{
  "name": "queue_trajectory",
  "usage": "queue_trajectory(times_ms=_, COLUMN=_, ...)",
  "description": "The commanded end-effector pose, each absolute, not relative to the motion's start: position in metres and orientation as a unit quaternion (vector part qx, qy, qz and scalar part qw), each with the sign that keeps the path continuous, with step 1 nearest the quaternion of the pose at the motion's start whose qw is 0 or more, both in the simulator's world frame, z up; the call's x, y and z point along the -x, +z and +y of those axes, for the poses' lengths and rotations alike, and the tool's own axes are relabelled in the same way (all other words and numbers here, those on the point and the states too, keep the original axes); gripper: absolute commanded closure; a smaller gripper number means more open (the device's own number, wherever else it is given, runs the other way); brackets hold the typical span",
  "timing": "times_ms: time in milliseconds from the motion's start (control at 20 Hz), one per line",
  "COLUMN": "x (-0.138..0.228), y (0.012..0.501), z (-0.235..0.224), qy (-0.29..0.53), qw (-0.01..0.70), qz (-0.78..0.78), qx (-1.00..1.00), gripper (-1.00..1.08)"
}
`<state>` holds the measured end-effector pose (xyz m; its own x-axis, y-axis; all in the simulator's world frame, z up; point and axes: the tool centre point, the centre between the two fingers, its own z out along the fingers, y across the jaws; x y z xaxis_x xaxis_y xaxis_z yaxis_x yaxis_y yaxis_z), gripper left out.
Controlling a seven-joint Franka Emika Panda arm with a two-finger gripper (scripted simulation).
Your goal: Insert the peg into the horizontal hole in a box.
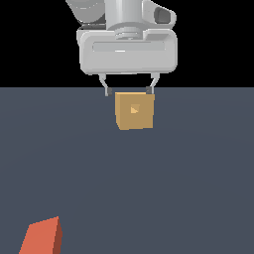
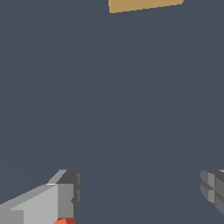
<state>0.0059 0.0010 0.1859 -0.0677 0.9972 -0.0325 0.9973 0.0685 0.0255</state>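
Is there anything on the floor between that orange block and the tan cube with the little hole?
Nothing: in the exterior view, only bare grey floor stretches between the peg and the box. The open claw hangs above the box.

Orange-red peg [image 1: 42,238] apart from tan box [image 1: 134,110]

Peg [image 1: 42,237]: plain orange-red. Box [image 1: 134,110]: tan yellow-brown; hole [image 1: 134,110] darker orange. Gripper [image 1: 128,91]: light grey, fingers [image 2: 65,192] darker grey. Floor [image 1: 198,188]: slate blue-grey.
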Motion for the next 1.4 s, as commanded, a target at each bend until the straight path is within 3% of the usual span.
queue_trajectory(times_ms=0, x=-0.006, y=0.186, z=0.001, qy=-0.002, qw=0.021, qz=0.731, qx=-0.682, gripper=-0.92)
queue_trajectory(times_ms=600, x=0.008, y=0.172, z=-0.033, qy=-0.002, qw=0.018, qz=0.741, qx=-0.671, gripper=-0.92)
queue_trajectory(times_ms=1350, x=0.045, y=0.125, z=-0.154, qy=-0.001, qw=0.010, qz=0.776, qx=-0.631, gripper=-0.92)
